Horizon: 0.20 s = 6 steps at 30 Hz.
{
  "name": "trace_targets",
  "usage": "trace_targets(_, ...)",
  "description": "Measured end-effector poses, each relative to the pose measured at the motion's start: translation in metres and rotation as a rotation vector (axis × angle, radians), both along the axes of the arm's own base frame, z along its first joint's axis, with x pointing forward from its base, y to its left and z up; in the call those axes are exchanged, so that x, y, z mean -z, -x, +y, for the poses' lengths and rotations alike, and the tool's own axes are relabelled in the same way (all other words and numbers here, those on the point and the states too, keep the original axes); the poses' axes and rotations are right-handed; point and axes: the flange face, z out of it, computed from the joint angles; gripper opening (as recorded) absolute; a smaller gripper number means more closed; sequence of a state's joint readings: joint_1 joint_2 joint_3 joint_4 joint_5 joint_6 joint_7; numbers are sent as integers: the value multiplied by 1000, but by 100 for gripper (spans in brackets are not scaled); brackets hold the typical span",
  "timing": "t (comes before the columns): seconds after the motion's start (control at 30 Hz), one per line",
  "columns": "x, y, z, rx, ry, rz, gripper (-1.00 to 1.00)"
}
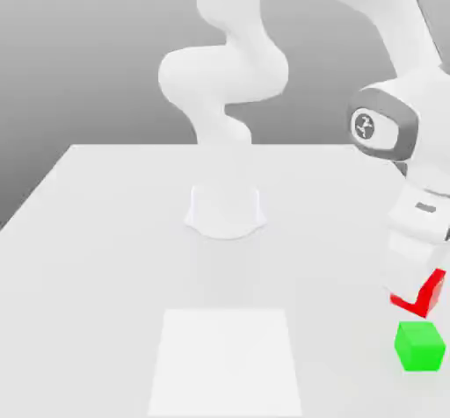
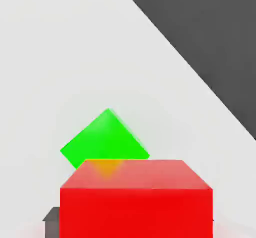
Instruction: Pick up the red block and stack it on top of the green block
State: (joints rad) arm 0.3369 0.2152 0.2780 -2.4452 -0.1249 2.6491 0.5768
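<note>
White arm reaching over a pale worktop, red block at its end, green block just beside.

The arm rises from its round base at the worktop's middle and bends down toward the exterior view's right edge. A lighter square patch lies on the worktop in front of the base. The pincer is clamped on the red block (its tilted faces show under the white hand). The green block sits on the worktop near that block, and the hand view shows the red block overlapping the green one.
</note>
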Motion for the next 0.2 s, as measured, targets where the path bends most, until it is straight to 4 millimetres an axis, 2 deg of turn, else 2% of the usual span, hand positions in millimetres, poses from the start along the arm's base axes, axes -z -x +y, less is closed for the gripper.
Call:
trace_targets(0.07, 26, 1, 2, -9, 0, 0, -100)
trace_targets(0.1, 34, 1, 2, -11, 0, 0, 100)
trace_targets(0.2, 34, 1, 2, -11, 0, 0, 100)
